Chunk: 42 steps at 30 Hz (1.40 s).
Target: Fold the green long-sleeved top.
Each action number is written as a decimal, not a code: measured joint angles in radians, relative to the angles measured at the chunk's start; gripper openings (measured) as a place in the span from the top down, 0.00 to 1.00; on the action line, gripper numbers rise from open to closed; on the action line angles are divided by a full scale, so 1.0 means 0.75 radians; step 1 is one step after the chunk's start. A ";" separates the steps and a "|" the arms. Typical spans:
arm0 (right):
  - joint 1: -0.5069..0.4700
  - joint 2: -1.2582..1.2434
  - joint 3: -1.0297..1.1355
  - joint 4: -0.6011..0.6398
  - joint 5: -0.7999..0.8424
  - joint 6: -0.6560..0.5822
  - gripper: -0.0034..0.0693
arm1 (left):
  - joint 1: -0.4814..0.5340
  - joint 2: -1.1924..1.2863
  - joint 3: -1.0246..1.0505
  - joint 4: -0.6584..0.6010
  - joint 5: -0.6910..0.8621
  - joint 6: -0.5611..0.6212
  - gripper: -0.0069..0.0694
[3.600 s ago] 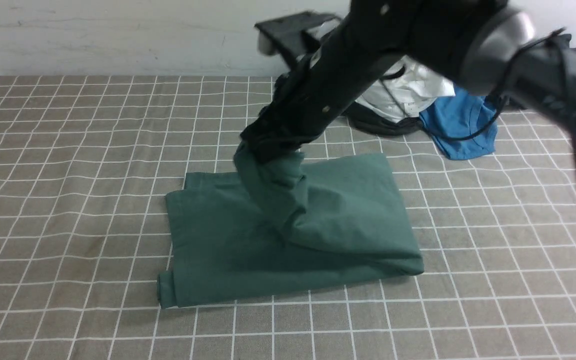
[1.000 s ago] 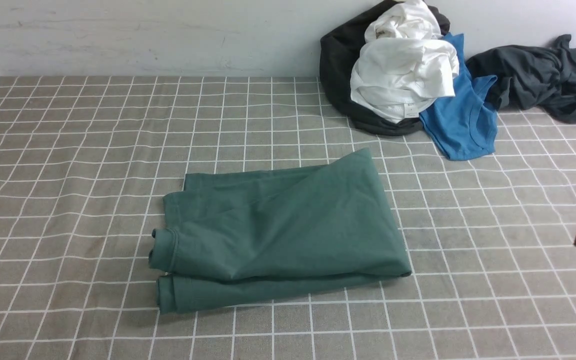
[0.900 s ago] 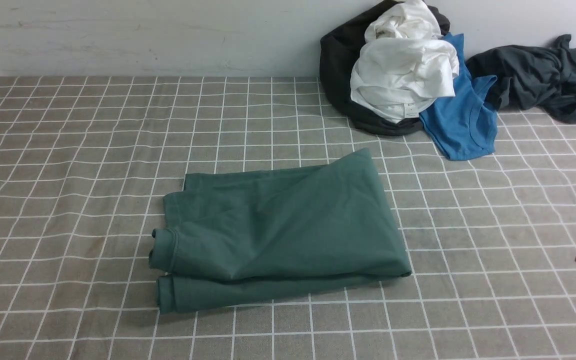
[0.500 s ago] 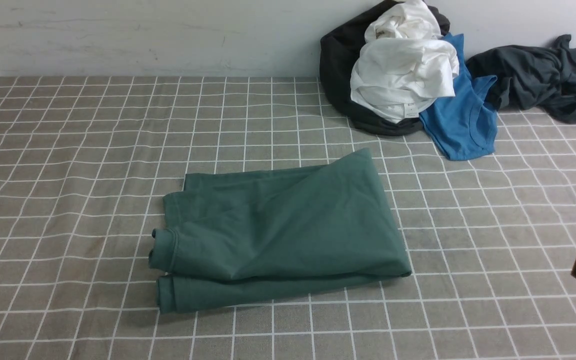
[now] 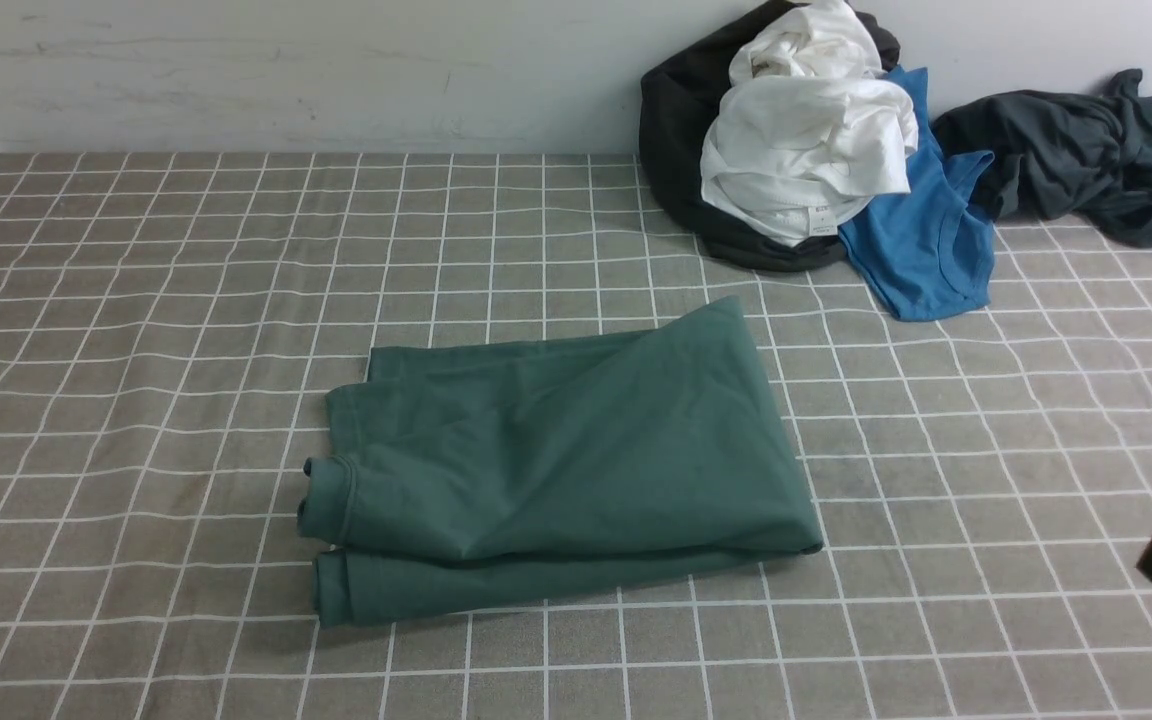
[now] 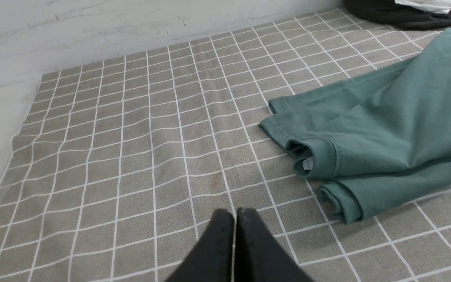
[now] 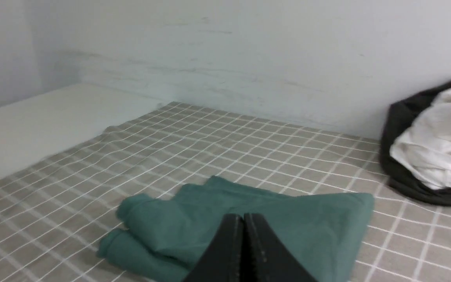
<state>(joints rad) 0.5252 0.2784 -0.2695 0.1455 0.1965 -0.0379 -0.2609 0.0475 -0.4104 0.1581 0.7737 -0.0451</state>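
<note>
right gripper let go, backed off, fingers pressed together | left gripper also pinched closed, empty | green long-sleeved top ahead of both, folded, looks basically done

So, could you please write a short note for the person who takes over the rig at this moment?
Left claw: shut, empty, over the checked cloth beside the top.
Right claw: shut, empty, pulled away from the top.
Green top: folded into a rough rectangle mid-table, bottom hem at its left end.
Done: folding looks finished.
Left: perhaps tidy the uneven far edge. The clothes pile lies at the back right.
</note>
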 joint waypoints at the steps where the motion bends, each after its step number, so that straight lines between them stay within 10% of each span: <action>1: -0.081 -0.042 0.056 -0.003 -0.019 0.034 0.96 | 0.000 0.000 0.000 0.000 0.000 0.000 0.92; 11: -0.705 -0.353 0.395 -0.250 -0.020 0.300 0.96 | 0.000 0.000 0.000 0.000 0.000 0.000 0.92; 42: -0.751 -0.384 0.394 -0.279 0.204 0.326 0.96 | 0.000 0.000 0.000 0.000 0.010 0.000 0.92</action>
<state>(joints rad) -0.0383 -0.0098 0.0259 -0.0637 0.3493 0.2069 -0.2609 0.0475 -0.4104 0.1581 0.7810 -0.0451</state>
